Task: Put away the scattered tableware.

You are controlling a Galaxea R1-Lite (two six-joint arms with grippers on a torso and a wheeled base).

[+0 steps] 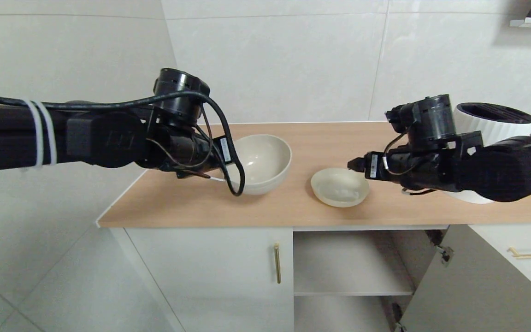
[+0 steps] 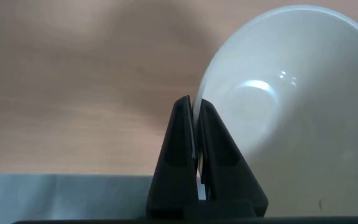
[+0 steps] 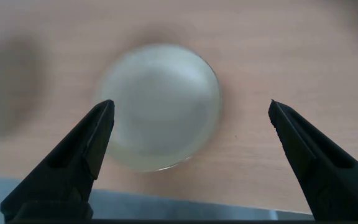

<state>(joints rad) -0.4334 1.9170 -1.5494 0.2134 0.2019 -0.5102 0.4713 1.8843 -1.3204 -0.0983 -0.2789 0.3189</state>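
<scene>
Left fingers [image 2: 179, 149] pinch shut on the rim of the large bowl [image 1: 265, 159]; right fingers [image 3: 79, 152] hang spread wide above the small bowl [image 1: 340, 186]. Both sit on the worktop [image 1: 191, 203], so nothing is stowed yet; the open cupboard shelf [image 1: 346, 263] waits below.

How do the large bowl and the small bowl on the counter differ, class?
The large bowl is deeper and wider than the small bowl. The left gripper is shut on the large bowl's rim; the small bowl lies free, the open right gripper near it. Both are pale, mouth up, on the counter.
</scene>
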